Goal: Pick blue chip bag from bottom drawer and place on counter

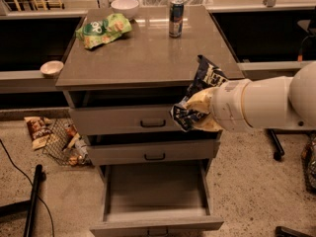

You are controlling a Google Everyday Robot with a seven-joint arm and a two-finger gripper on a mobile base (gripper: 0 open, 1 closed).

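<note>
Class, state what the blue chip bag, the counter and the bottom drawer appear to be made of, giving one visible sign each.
Counter: stone-look slab, slightly glossy, reflecting light. Blue chip bag, held in the pincer at the counter's front-right edge: probably foil film, crumpled. Bottom drawer: grey wood-look board, matte.

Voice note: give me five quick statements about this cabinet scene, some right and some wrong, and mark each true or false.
1. The pincer is clamped on the blue chip bag. True.
2. The bottom drawer is pushed shut. False: it is pulled open.
3. The blue chip bag lies on the counter. False: it is held in the pincer in front of the cabinet's front right corner, about level with the counter's edge.
4. A can stands upright on the counter. True.
5. The green snack bag lies on the floor. False: it lies on the counter, at the back left.
</note>
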